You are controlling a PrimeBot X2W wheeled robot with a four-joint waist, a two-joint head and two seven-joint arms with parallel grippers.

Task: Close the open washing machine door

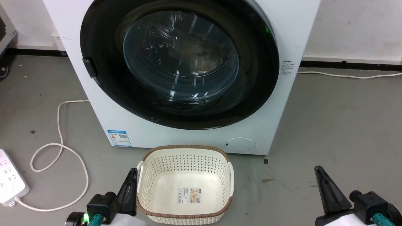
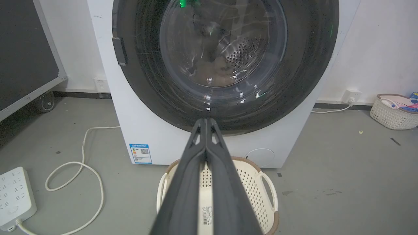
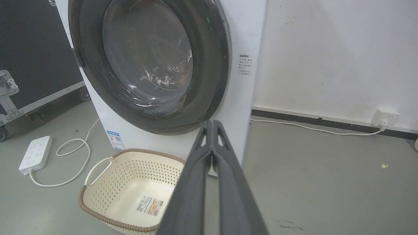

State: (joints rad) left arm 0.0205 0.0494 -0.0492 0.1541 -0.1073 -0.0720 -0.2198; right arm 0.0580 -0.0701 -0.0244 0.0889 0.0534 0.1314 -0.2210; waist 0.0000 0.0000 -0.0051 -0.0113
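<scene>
Here, door (image 1: pixel 179 62) flush; blue label (image 1: pixel 119 138) illegible.

Top of washing machine door (image 1: pixel 179 62) off-frame.

Basket (image 1: pixel 185 183) before washing machine (image 1: pixel 132 131); power strip (image 1: pixel 11 182) to its left.

surface: grey floor (image 1: pixel 329 125) | on it: white washing machine (image 1: pixel 194 139), cream basket (image 1: pixel 185 163) just before it, power strip (image 1: pixel 9 182), looped cord (image 1: pixel 58 119)
</scene>
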